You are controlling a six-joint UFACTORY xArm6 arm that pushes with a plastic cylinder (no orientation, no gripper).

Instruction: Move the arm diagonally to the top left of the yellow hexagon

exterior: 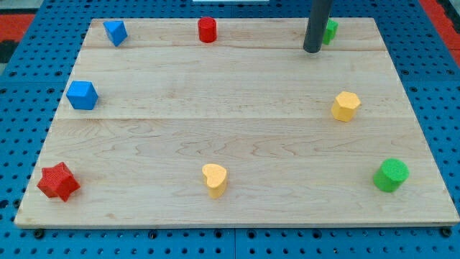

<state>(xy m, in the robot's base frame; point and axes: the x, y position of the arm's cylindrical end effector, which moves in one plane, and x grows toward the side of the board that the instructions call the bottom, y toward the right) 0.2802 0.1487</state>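
Note:
The yellow hexagon sits on the wooden board at the view's right, about mid-height. My tip is near the view's top right, above and to the left of the yellow hexagon, well apart from it. A green block stands just right of the rod, partly hidden behind it.
A red cylinder and a blue block stand along the top. Another blue block is at the left. A red star, a yellow heart and a green cylinder lie along the bottom.

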